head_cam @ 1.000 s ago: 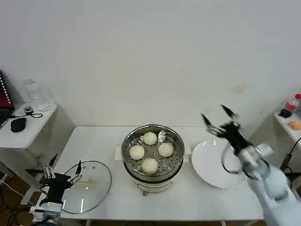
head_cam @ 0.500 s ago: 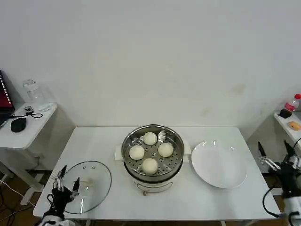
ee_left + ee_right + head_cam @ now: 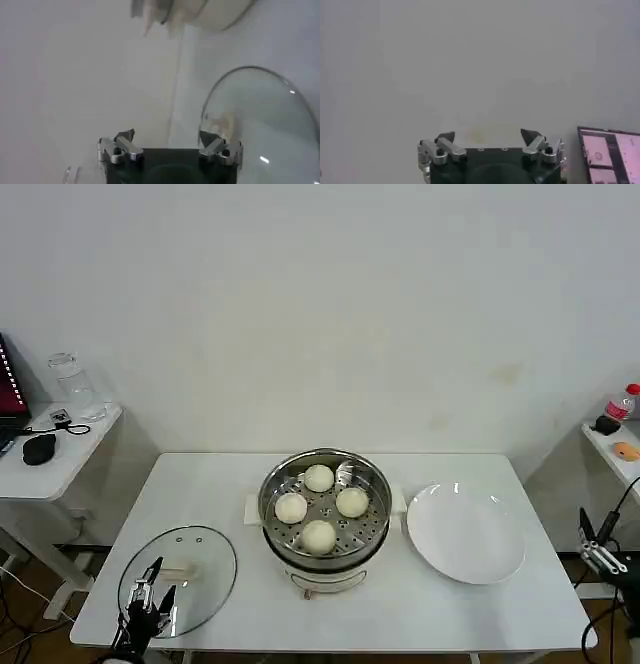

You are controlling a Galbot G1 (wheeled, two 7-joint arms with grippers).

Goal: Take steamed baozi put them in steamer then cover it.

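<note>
Buns point(image 3: 320, 505) all sit in the steamer point(image 3: 324, 514) — lid point(image 3: 178, 580) lies flat to its left. Left gripper point(image 3: 149, 604), fingers wide, should centre on the lid's handle; right gripper point(image 3: 597, 546), wide too, idles off-table.

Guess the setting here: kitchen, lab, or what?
Likely a lab mock-up, not a kitchen: a bare white table against a blank wall, holding the steamer, with side desks of clutter, a mouse and cables.

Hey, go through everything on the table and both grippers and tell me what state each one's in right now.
steamer: uncovered, four baozi inside
baozi: on the perforated tray
cover: off, flat on the table left of the steamer
plate: empty
left gripper: open, over the cover's near edge
right gripper: open, beyond the table's right edge
</note>
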